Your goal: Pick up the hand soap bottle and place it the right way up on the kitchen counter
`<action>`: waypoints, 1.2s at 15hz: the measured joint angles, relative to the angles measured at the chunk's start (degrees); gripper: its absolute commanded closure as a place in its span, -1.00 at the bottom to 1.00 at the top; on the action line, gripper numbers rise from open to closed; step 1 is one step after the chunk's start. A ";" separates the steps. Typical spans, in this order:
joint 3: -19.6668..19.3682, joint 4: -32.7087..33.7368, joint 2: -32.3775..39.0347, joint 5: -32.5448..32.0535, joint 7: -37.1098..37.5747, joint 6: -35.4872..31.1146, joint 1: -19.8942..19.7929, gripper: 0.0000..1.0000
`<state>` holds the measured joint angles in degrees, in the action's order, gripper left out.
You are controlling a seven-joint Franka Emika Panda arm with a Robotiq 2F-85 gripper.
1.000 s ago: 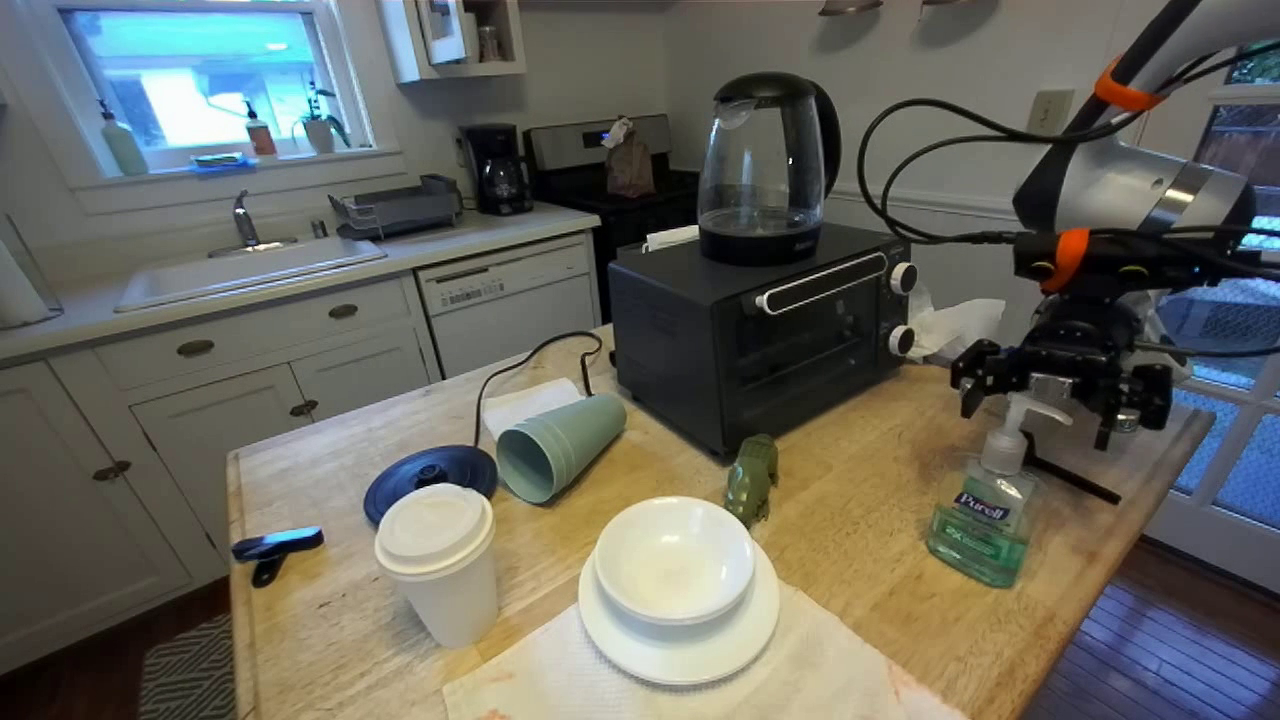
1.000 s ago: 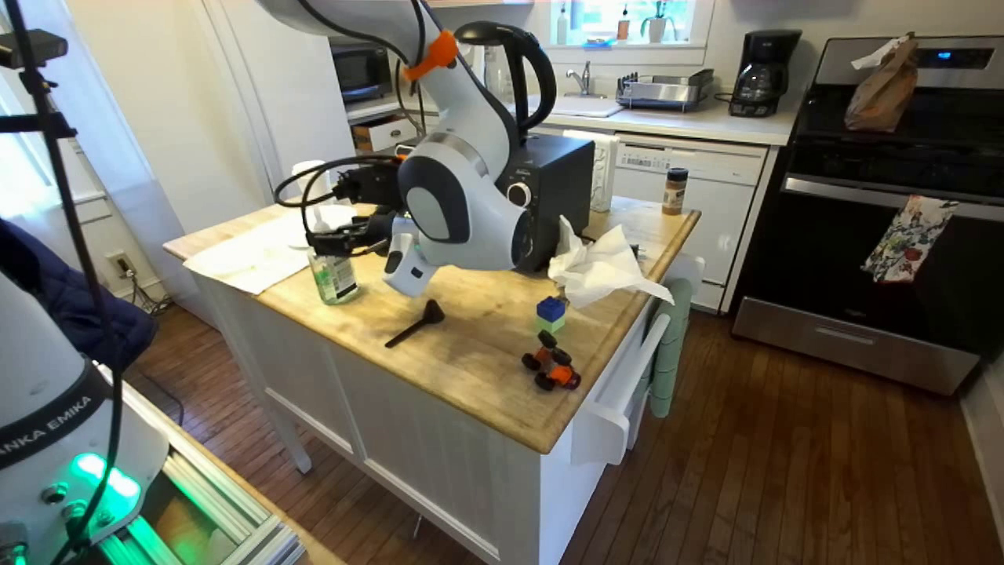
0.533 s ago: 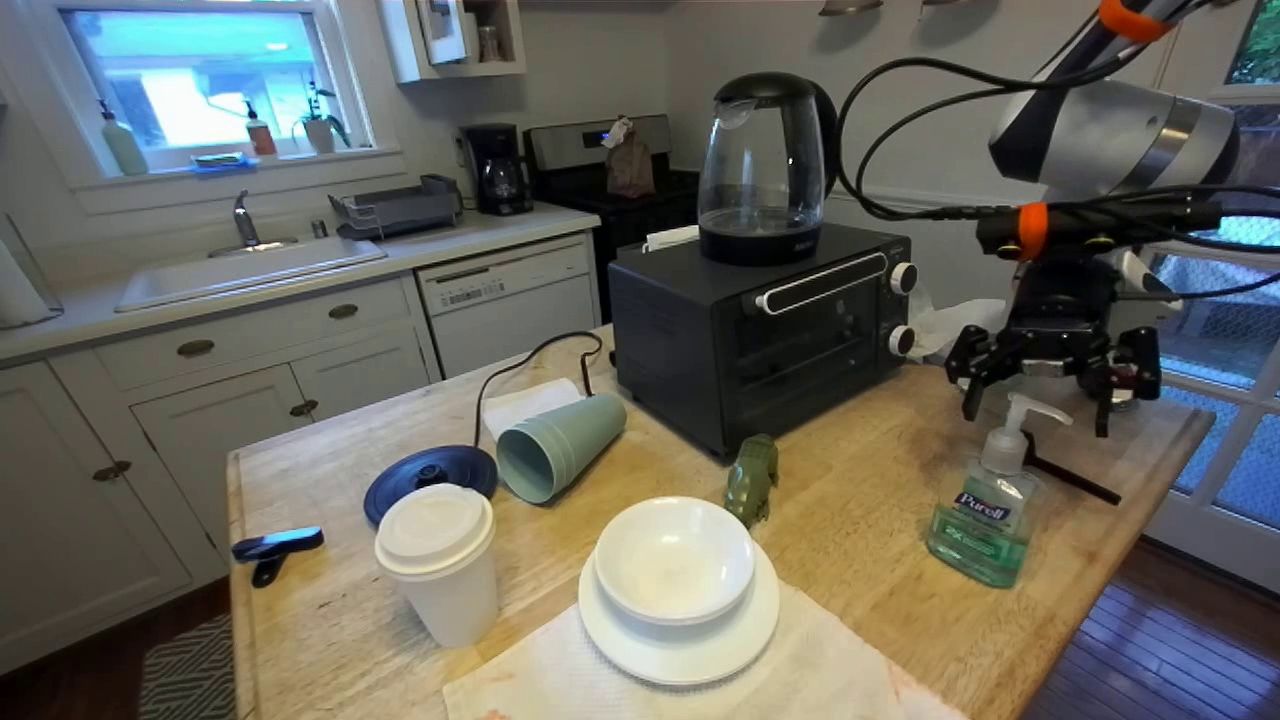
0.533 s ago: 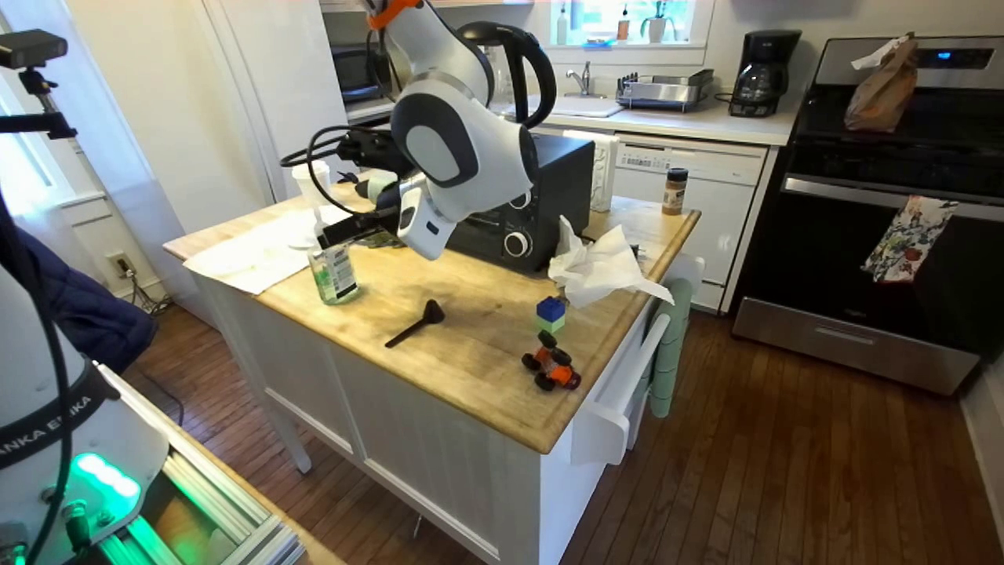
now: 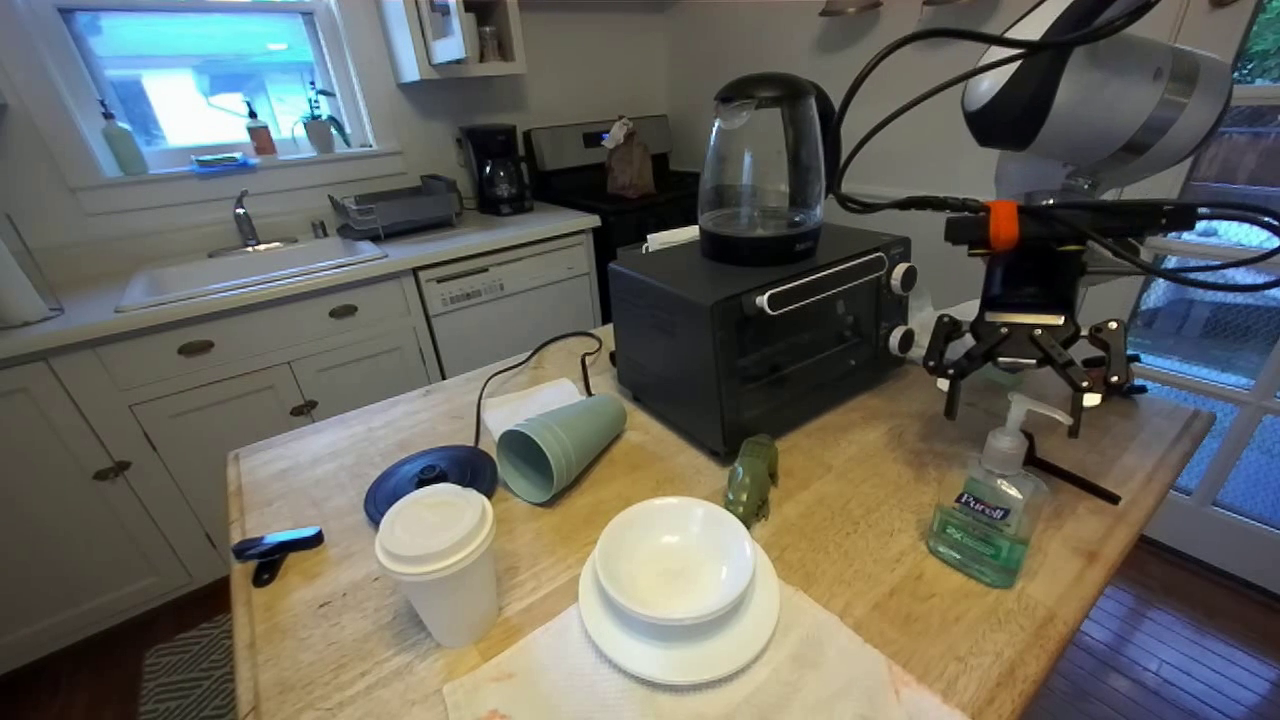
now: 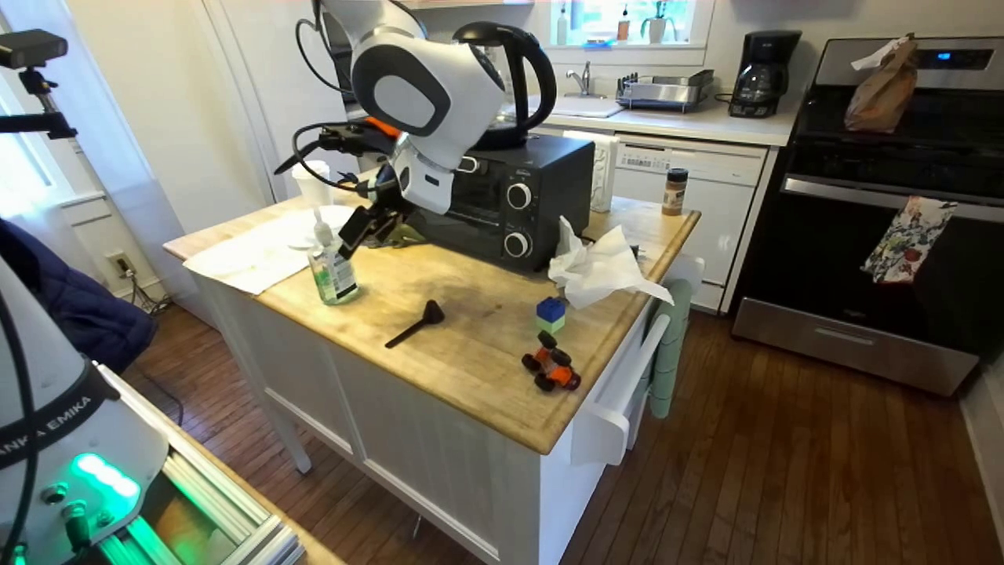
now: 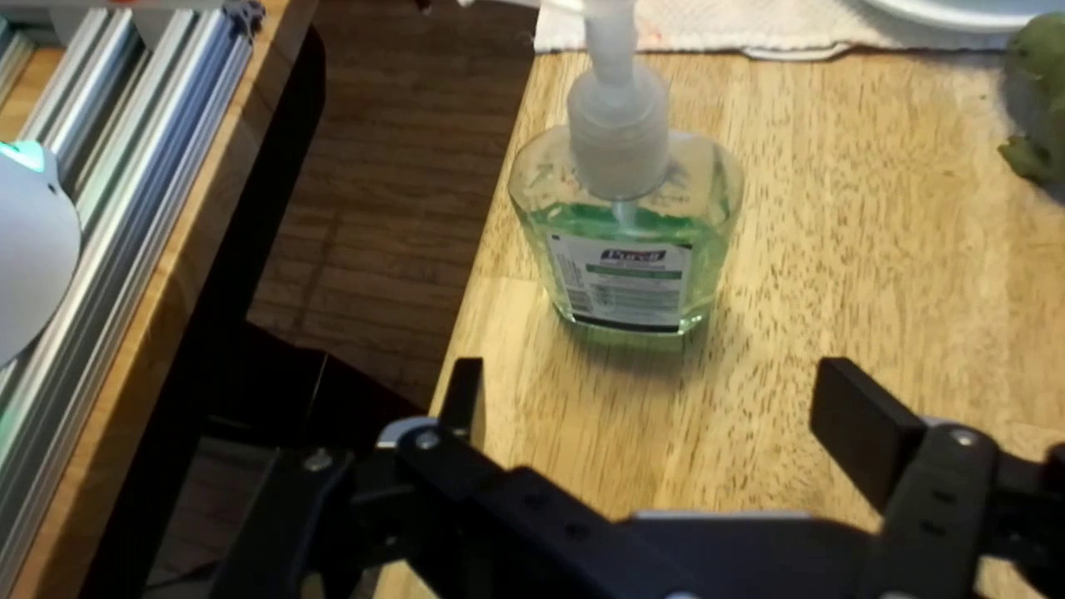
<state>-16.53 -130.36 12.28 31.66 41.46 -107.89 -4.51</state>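
The hand soap bottle [image 5: 985,530], translucent green with a pale pump top, stands upright on the light wooden kitchen counter [image 5: 860,540], near its edge. It also shows in an exterior view [image 6: 333,275] and in the wrist view [image 7: 624,279], where its label faces the camera. My gripper [image 7: 653,391] is open and empty. In the wrist view its fingers stand wide apart, just short of the bottle's base and not touching it. In an exterior view my gripper [image 5: 1013,411] is behind the bottle, about level with the pump.
A black toaster oven [image 5: 760,340] with a glass kettle [image 5: 762,170] stands beside the arm. Near the bottle are a black brush-like object [image 6: 416,323], a green toy [image 5: 752,482], and a white bowl [image 5: 675,560] on a plate. A crumpled paper [image 6: 600,267] lies further along.
My gripper has drawn back from beside the bottle's pump and tilted, with the wrist shifting toward the oven. It stays open. The bottle has not moved.
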 measured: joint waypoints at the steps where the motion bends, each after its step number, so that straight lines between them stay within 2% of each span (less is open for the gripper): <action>1: 0.59 -0.99 -1.38 -1.96 0.41 -2.61 0.19 -1.00; 5: 2.43 -5.03 -7.54 -10.69 4.36 -9.44 0.21 -1.00; 9: 3.76 -8.18 -14.00 -15.94 9.40 -10.71 -0.11 -1.00; 13: 5.27 -10.31 -19.39 -18.33 12.86 -10.52 -1.30 -1.00; 18: 6.83 -12.07 -24.11 -19.64 13.74 -10.43 -2.86 -1.00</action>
<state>-9.69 -142.43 -11.83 12.02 55.20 -118.32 -7.37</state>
